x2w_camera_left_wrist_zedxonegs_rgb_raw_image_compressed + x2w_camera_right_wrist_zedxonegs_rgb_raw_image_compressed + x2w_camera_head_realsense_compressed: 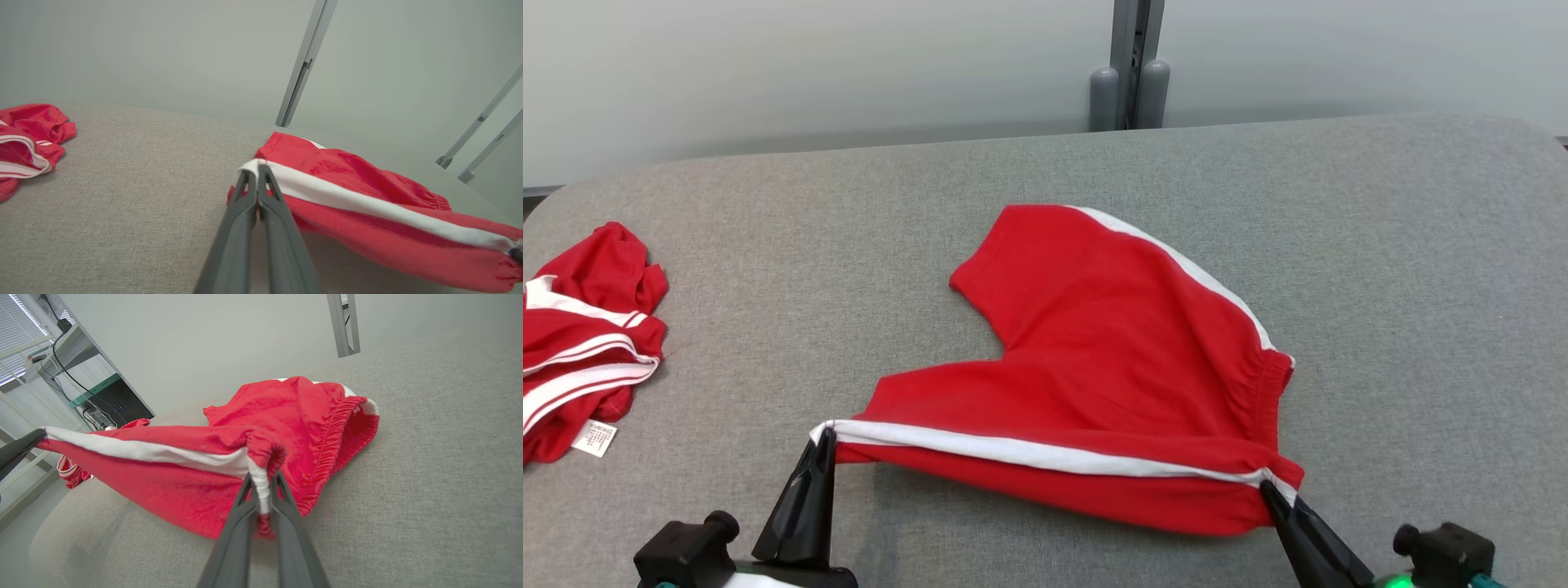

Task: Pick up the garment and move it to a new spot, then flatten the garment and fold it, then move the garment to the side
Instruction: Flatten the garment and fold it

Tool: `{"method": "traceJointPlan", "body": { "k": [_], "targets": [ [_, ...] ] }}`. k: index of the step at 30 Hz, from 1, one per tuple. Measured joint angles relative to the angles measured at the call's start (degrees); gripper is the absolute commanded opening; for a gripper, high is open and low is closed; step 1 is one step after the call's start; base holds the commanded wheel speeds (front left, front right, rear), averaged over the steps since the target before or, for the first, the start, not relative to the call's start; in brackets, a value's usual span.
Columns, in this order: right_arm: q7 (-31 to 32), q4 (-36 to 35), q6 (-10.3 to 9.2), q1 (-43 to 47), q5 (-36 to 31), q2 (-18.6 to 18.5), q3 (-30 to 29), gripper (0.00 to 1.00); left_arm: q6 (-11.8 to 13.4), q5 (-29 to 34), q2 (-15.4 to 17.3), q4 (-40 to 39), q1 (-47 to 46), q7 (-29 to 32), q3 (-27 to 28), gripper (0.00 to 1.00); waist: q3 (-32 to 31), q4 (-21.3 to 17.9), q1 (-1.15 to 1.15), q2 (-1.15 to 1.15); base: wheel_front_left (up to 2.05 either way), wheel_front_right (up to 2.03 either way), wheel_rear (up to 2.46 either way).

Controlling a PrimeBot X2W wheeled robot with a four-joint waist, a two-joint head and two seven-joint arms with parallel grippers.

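right gripper (263, 478) pinches garment (184, 490) at waistband (330, 442)

Looks like a lab or office test bay. Grey padded table (768, 245), plain partition wall (768, 65), cabled equipment rack (81, 337), window blinds (16, 330).

— What colours did we see on the shorts (1111, 351)?
— Red, with white side stripes. We saw the crumpled garment (588, 327) red with white stripes, the fabric surface (1405, 261) grey.
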Motion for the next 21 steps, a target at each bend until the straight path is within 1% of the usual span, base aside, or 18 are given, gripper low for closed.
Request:
{"method": "traceJointPlan", "body": {
  "k": [5, 11, 16, 21],
  "targets": [
    [1.0, -2.1, 0.00, 4.0, -0.7, 0.1, -2.0, 0.00, 1.9, -0.2, 0.5, -5.7, 2.4, 2.9, 0.1, 0.00, -0.4, -0.4, 0.00, 0.00, 0.00, 0.00, 0.00],
    [2.1, -3.3, 0.01, 4.3, -1.2, 2.0, -3.8, 0.00, 2.0, 0.0, 1.9, -7.3, 1.0, 3.9, 0.4, 0.00, 0.7, -1.3, 0.00, 0.00, 0.00, 0.00, 0.00],
    [2.1, -3.1, 0.01, 1.4, -0.4, 5.2, -6.5, 0.00, -0.3, 1.1, 3.5, -4.6, -8.3, 4.1, 0.1, 0.00, 2.9, -2.0, 0.00, 0.00, 0.00, 0.00, 0.00],
    [2.7, -0.8, 0.01, -3.7, 0.8, 9.3, -10.3, 0.00, -3.6, 1.7, 4.3, 3.1, -21.5, 3.8, -1.2, 0.00, 6.0, -3.0, 0.00, 0.00, 0.00, 0.00, 0.00]
  ]
}}
